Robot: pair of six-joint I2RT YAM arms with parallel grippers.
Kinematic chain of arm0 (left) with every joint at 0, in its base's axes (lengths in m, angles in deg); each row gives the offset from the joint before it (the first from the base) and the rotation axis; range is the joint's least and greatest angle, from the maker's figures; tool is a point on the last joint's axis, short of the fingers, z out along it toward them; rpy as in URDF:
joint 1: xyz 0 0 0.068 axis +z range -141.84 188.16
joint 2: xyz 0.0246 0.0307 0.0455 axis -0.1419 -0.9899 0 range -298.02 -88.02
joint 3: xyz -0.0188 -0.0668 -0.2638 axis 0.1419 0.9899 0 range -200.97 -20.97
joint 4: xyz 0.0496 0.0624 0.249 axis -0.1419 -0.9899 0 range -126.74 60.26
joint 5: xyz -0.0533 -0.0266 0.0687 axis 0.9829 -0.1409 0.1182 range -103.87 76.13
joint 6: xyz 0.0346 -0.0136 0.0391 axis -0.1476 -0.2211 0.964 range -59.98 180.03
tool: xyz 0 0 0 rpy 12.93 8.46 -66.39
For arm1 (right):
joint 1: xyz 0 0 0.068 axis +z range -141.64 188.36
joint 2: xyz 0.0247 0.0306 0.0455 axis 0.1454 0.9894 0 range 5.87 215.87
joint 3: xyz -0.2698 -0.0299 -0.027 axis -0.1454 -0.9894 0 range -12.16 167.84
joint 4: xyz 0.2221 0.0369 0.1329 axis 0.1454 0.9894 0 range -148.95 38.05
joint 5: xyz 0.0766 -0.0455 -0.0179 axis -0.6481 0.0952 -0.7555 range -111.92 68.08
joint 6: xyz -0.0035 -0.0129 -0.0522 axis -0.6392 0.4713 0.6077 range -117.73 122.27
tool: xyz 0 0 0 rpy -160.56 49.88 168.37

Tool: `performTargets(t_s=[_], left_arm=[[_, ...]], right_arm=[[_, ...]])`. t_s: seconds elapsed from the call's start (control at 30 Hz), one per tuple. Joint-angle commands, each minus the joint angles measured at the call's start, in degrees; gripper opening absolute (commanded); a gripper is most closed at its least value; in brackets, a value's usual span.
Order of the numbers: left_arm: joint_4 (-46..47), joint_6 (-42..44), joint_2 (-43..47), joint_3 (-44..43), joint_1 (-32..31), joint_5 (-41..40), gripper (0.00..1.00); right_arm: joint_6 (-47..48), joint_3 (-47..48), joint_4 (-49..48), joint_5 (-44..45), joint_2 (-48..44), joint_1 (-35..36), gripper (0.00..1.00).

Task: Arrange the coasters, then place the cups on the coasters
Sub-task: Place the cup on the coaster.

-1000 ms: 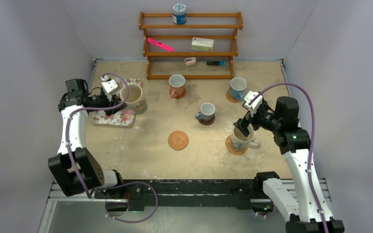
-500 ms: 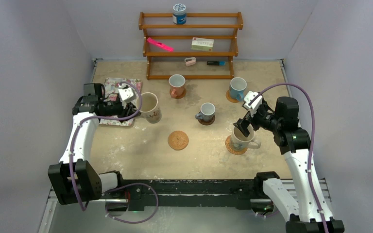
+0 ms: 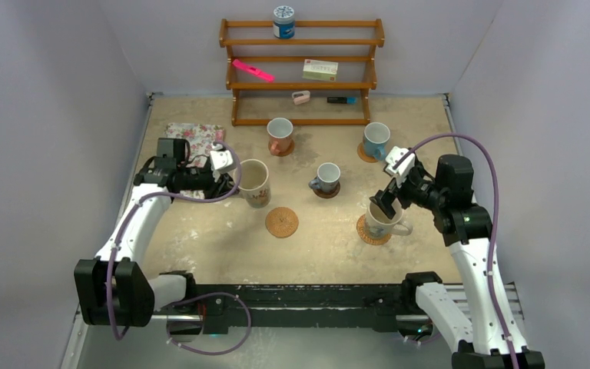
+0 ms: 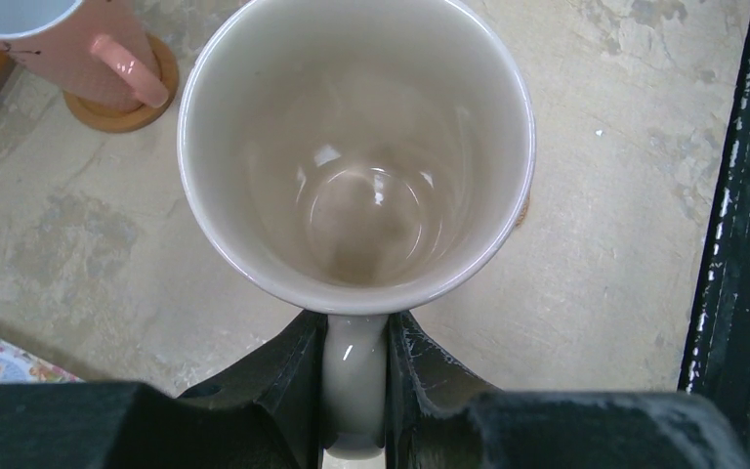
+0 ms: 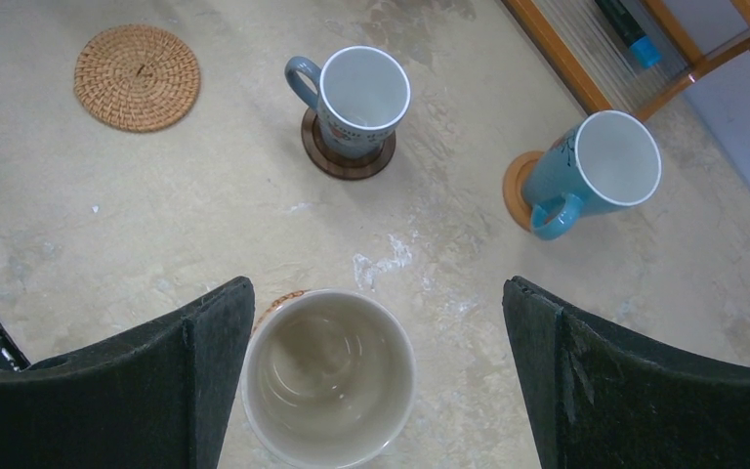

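The cream mug (image 3: 253, 183) has moved off the floral mat (image 3: 192, 135) toward the bare woven coaster (image 3: 282, 222), its handle (image 4: 354, 376) pinched between the left gripper's (image 4: 354, 342) narrowed fingers (image 4: 288, 366) to keep it upright, while the right gripper (image 5: 379, 313) hangs wide open over the second cream mug (image 5: 327, 376), released on a second woven coaster (image 3: 362, 232).

One cream cup (image 3: 253, 183), upright and empty, is held by its handle in the left hand (image 4: 354, 342), just beside a bare woven coaster (image 3: 282, 222). The other cream cup (image 3: 382, 219), blue cup (image 3: 376, 140), pink cup (image 3: 280, 134) and small grey cup (image 3: 327, 176) each stand upright on a coaster of their own.
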Motion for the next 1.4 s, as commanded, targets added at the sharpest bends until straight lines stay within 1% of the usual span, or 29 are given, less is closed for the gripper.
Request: performTargets(t_s=[0.0,0.47,0.77,1.0,1.13,1.23,1.37], left_arm=[[6.51,-1.52,2.09,0.04,-2.56,4.67,0.0],[9.61,-3.87,1.89,1.69,-8.37,2.86,0.0],[9.79,-1.83,1.16,1.82,-9.16,3.14,0.0],[9.82,-2.15,-0.42,-1.28,-9.24,3.19,0.0],[12.18,-5.63,0.18,-1.5,-9.33,0.99,0.0],[14.05,-7.25,1.43,-0.08,-9.33,0.05,0.0],[16.28,-9.14,3.64,2.08,-9.33,-0.61,0.0]], right_arm=[[1.03,-0.65,0.28,-1.93,-0.7,0.17,0.99],[1.72,-1.09,0.43,-2.47,-1.13,0.17,0.99],[2.45,-1.54,0.42,-2.79,-1.37,0.17,0.99],[2.5,3.41,5.62,-2.66,-1.02,0.17,0.99],[-0.48,5.74,6.84,0.39,-3.55,0.17,0.99],[-2.23,7.33,8.49,1.61,-4.37,0.16,0.99],[-5.33,5.7,7.17,0.88,-5.79,0.17,0.99]])
